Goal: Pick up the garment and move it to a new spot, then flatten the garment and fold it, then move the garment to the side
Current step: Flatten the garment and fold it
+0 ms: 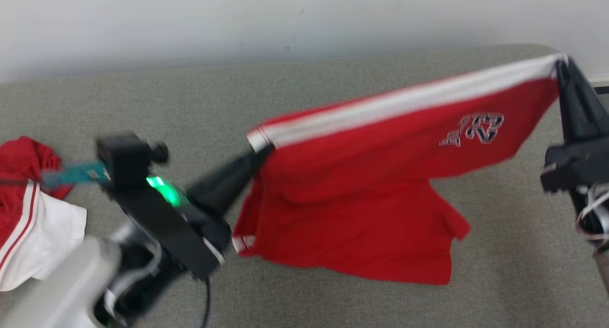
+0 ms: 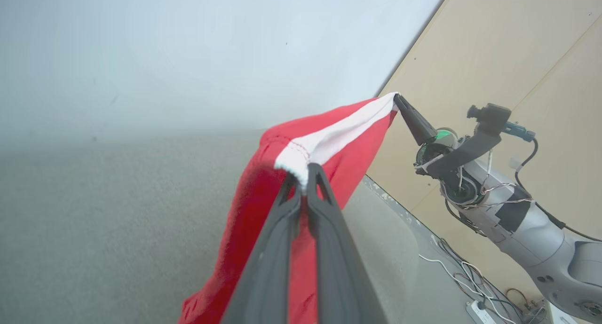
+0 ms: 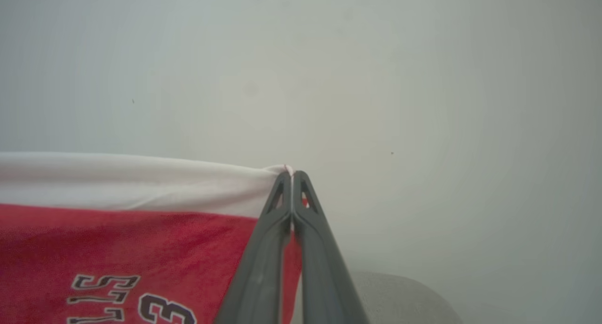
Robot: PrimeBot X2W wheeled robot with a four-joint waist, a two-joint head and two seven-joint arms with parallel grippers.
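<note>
The red shorts (image 1: 361,175) are held in the air above the grey padded table (image 1: 499,271), stretched taut along the white side stripe. The waist end of the stripe is pinched by the closed left gripper (image 1: 262,151), the leg-hem end by the closed right gripper (image 1: 561,64), presumably so that the cloth hangs spread and can be laid flat. A second red-and-white garment (image 1: 28,213) is seen crumpled at the left, well apart.

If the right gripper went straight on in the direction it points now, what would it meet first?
Probably the pale wall. Beyond the corner of the red shorts that the right gripper holds, the way looks free, though depth is unclear.
</note>
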